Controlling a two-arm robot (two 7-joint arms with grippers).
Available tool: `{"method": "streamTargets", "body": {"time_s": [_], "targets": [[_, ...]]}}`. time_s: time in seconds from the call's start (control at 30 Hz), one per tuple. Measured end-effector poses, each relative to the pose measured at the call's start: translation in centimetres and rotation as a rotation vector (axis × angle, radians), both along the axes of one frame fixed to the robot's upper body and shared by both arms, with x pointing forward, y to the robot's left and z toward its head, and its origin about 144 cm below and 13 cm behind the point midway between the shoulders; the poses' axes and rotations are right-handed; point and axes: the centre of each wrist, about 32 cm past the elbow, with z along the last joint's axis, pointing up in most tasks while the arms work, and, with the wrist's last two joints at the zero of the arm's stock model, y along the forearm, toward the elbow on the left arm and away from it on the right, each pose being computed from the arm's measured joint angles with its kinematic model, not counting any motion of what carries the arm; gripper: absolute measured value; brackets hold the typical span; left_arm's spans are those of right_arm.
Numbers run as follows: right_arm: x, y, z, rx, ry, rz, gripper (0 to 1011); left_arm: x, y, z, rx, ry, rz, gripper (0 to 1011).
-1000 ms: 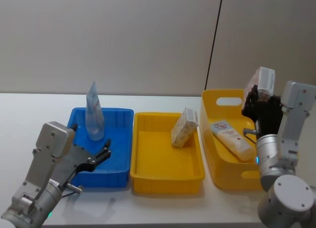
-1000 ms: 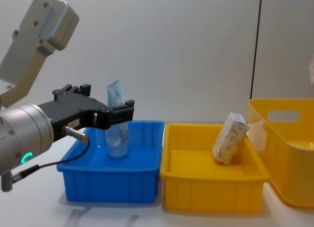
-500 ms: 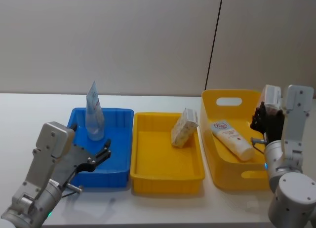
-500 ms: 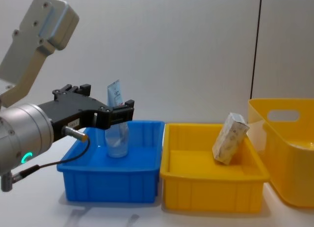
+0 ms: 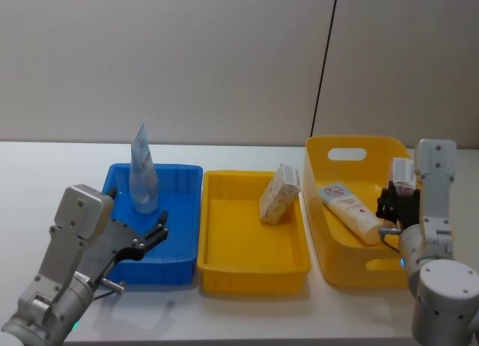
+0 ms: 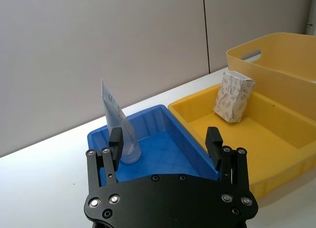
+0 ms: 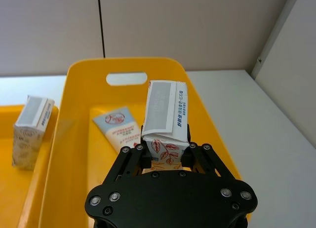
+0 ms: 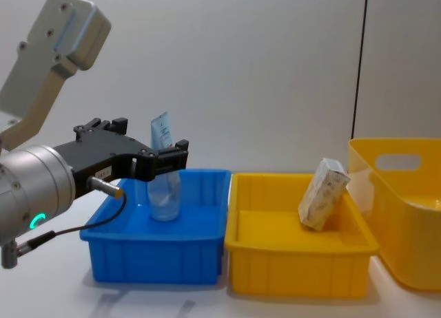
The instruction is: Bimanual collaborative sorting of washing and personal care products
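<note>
Flat white tabletop (image 5: 45, 166) spans the foreground, matte, evenly lit — soft shadows only. Behind it a plain beige-grey wall of smooth panels (image 5: 165, 61), no windows, no fixtures. A thin dark vertical seam (image 5: 326, 54) divides the wall right of centre, running down to the table's far edge; it appears again in the chest view (image 8: 361, 56). In the right wrist view the white table surface (image 7: 256, 109) ends at a lighter grey side wall panel (image 7: 291, 55) — the room's corner.

Open left pincer (image 8: 146, 155) above blue bin (image 8: 160, 244)
</note>
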Motion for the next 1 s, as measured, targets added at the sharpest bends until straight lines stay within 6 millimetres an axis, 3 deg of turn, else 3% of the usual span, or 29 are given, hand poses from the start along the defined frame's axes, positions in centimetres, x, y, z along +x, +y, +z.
{"method": "streamTargets", "body": {"time_s": [0.17, 0.4, 0.77, 0.87, 1.0], "targets": [[0.08, -0.06, -0.10, -0.008, 0.037, 0.003, 362, 0.00, 0.00, 0.00, 0.000, 0.000, 0.000, 1001], [0.13, -0.10, -0.19, -0.013, 0.063, 0.004, 644, 0.00, 0.00, 0.00, 0.000, 0.000, 0.000, 1001], [0.16, -0.11, -0.24, -0.015, 0.079, 0.007, 949, 0.00, 0.00, 0.00, 0.000, 0.000, 0.000, 1001], [0.07, -0.15, -0.16, -0.011, 0.069, 0.012, 1004, 0.00, 0.00, 0.00, 0.000, 0.000, 0.000, 1001], [-0.14, -0.23, 0.01, 0.004, 0.042, 0.024, 1004, 0.00, 0.00, 0.00, 0.000, 0.000, 0.000, 1001]]}}
